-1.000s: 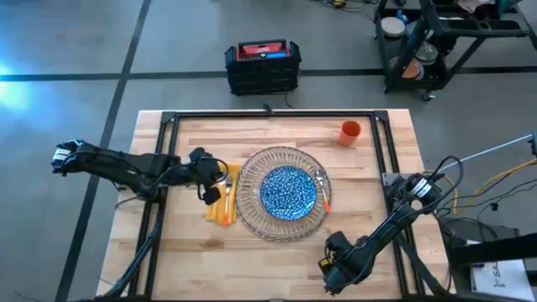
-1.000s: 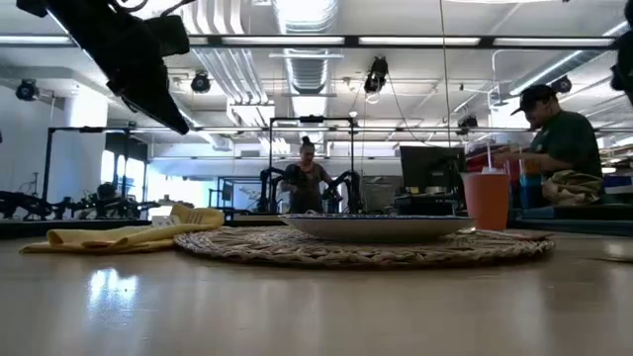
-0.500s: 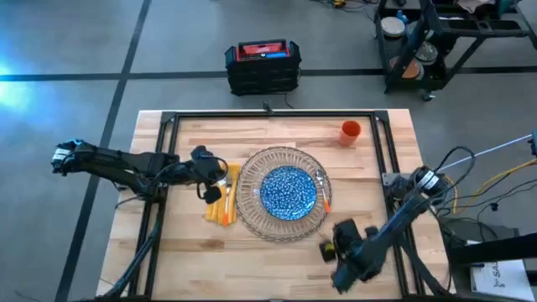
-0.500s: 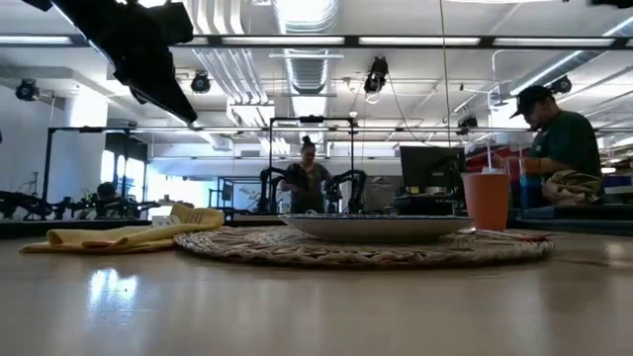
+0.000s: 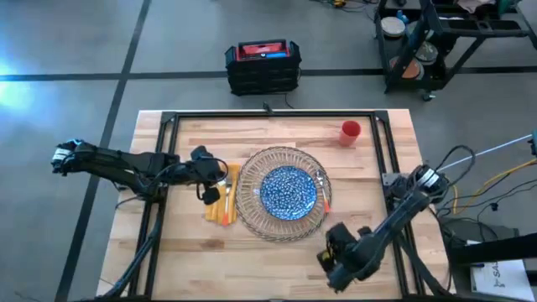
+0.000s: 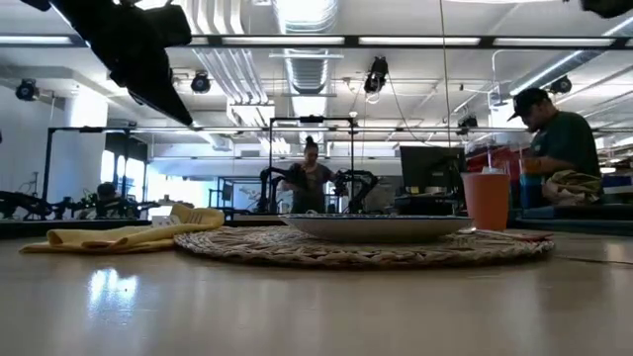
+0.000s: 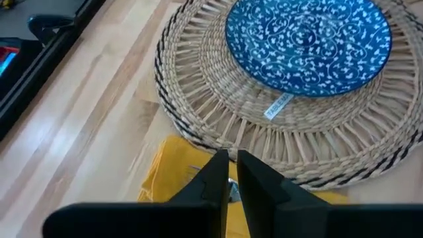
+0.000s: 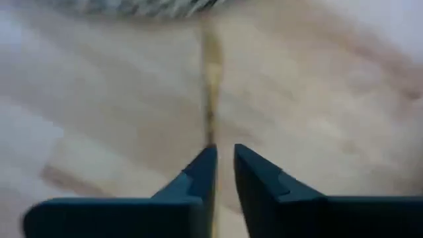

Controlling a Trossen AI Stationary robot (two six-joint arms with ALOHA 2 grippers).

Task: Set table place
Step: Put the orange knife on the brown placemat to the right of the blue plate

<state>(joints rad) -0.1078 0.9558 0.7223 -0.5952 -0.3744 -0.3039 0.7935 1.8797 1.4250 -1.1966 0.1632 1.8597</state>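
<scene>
A blue-patterned plate (image 5: 288, 190) lies on a round woven mat (image 5: 252, 197) in the middle of the table (image 5: 277, 134). Against the mat's left rim lies a yellow napkin (image 7: 170, 180) with orange-handled cutlery (image 5: 220, 205) on it. More cutlery (image 5: 324, 193) lies at the mat's right rim. A red-orange cup (image 5: 350, 131) stands upright at the far right. My left gripper (image 7: 229, 164) hovers shut above the napkin, well above the table in the low view. My right gripper (image 5: 329, 258) is shut over a thin piece of cutlery on the wood near the front right.
Black frame rails (image 5: 168, 159) run along the table's sides and far edge. A black and red toolbox (image 5: 263, 65) sits on the floor beyond the far edge, a cart (image 5: 436, 38) at the back right. A person (image 6: 559, 138) sits beyond the table.
My right arm has risen and swung a little toward the right edge, then come back toward the front right. My left arm has lifted slightly above the napkin. The plate, mat, napkin and cup have stayed in place.
</scene>
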